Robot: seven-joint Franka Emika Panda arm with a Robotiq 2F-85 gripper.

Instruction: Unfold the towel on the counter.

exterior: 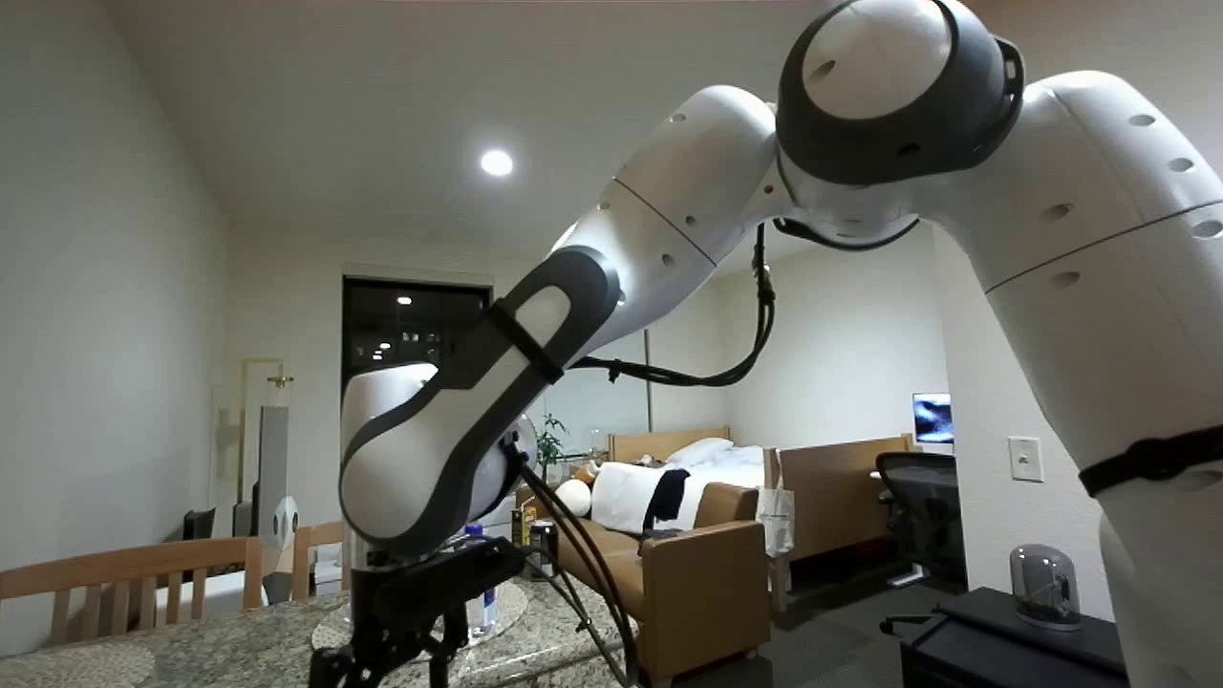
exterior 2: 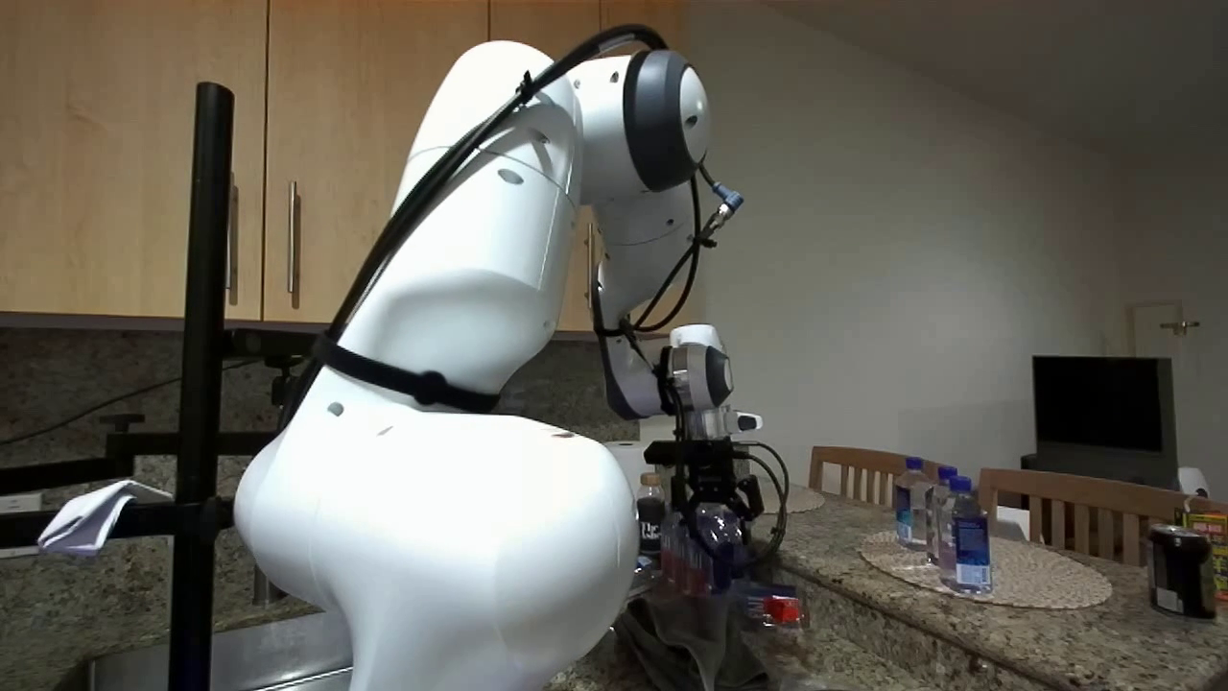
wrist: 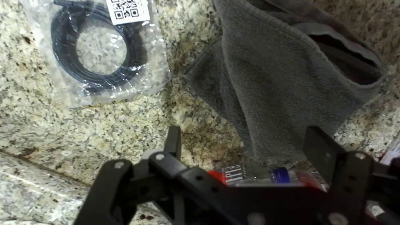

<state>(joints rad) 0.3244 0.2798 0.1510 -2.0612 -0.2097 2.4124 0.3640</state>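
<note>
1. On the speckled stone surface (wrist: 131, 128), the crumpled gray towel (wrist: 281, 78) lies below the hand (wrist: 243, 131).
2. Its fingers (wrist: 323, 153) are wide apart, holding nothing.
3. By wrist view, the towel's narrow end points between them.

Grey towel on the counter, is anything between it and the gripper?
In the wrist view, a blue-capped bottle, partly hidden by the gripper, shows between the open gripper and the grey towel's lower end, so it might get brushed.
</note>
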